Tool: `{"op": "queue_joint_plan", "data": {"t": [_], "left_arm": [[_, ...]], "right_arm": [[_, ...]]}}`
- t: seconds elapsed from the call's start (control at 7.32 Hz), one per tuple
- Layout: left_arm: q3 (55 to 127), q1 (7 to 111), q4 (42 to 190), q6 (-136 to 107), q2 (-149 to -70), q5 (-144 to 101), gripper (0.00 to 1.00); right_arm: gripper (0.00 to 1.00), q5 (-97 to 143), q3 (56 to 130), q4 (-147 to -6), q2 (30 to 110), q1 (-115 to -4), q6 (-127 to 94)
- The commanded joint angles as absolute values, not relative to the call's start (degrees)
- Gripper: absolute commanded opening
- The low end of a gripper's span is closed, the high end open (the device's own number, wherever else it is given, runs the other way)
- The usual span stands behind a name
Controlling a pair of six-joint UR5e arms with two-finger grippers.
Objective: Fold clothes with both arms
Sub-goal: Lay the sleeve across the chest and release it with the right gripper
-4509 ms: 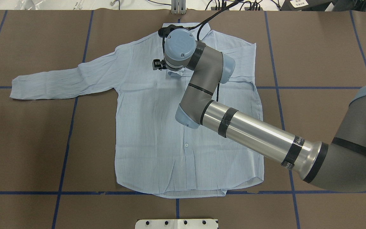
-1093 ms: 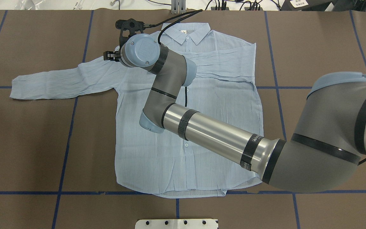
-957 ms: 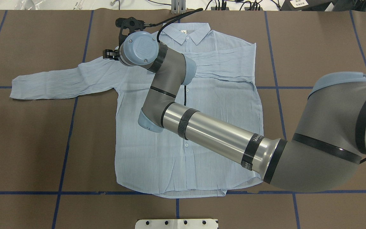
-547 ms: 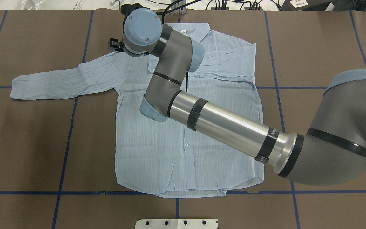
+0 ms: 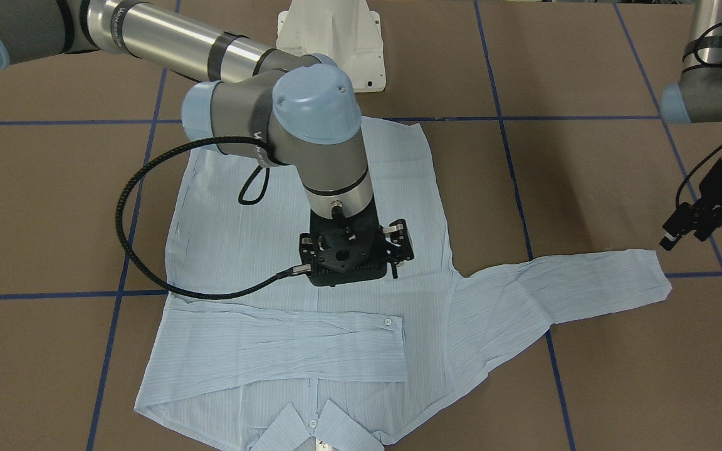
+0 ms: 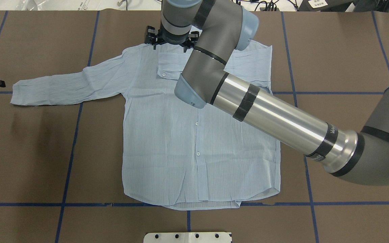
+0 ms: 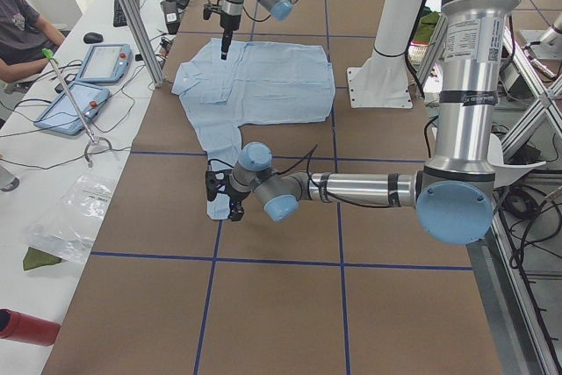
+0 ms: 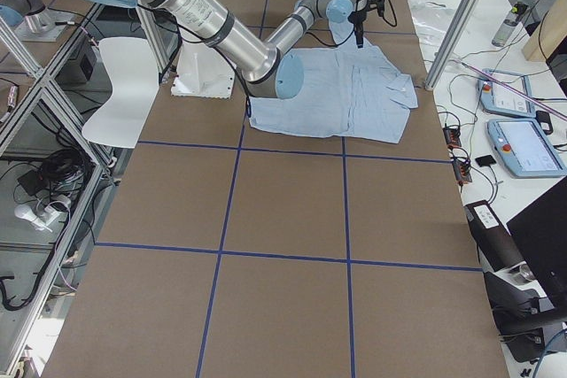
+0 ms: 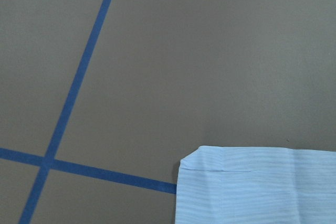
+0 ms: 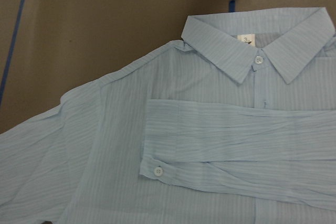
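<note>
The pale blue shirt (image 6: 181,152) lies flat on the brown counter (image 6: 29,152), buttons up, with its collar (image 10: 257,45) at the edge far from the robot and its hem towards the white pedestal (image 5: 333,37). One sleeve (image 5: 286,351) is folded across the chest, and its cuff button (image 10: 157,171) shows plainly in the right wrist view. The other sleeve (image 5: 561,288) stretches straight out to the robot's left side, over one of the blue tape lines (image 6: 69,152).

The right arm (image 6: 275,118) reaches diagonally over the shirt. Its right gripper (image 5: 353,263) points down at a slight tilt above the upper chest, on the hem side of the folded sleeve. The jaws are spread wide and hold nothing. From the front it seems to hang clear of the cloth, though I couldn't say how close.

The left arm (image 7: 351,189) comes in low along the counter. The left gripper (image 5: 687,232) hangs near the end of the outstretched sleeve, just off the cuff (image 9: 257,187) and not touching it. Its jaws look parted, with nothing between them (its own camera shows only a cuff corner and bare counter).

At the far side a person (image 7: 18,28) sits by two tablets (image 7: 97,63).
</note>
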State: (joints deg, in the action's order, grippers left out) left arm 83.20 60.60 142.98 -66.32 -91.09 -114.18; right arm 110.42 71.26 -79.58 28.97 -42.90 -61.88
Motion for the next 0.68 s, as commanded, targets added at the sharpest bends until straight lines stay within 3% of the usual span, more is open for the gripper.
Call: {"op": "queue_joint_plan", "data": {"t": [0.0, 0.55], "left_arm": [[82.1, 55.6, 143.4, -70.7, -91.1, -107.6, 0.91], [80.2, 55.5, 143.2, -70.1, -91.7, -105.7, 0.71]], "right_arm": [[0.99, 116.9, 77.5, -87.3, 32.8, -46.9, -57.3], [0.99, 118.2, 81.5, -90.1, 35.6, -48.1, -54.8]]}}
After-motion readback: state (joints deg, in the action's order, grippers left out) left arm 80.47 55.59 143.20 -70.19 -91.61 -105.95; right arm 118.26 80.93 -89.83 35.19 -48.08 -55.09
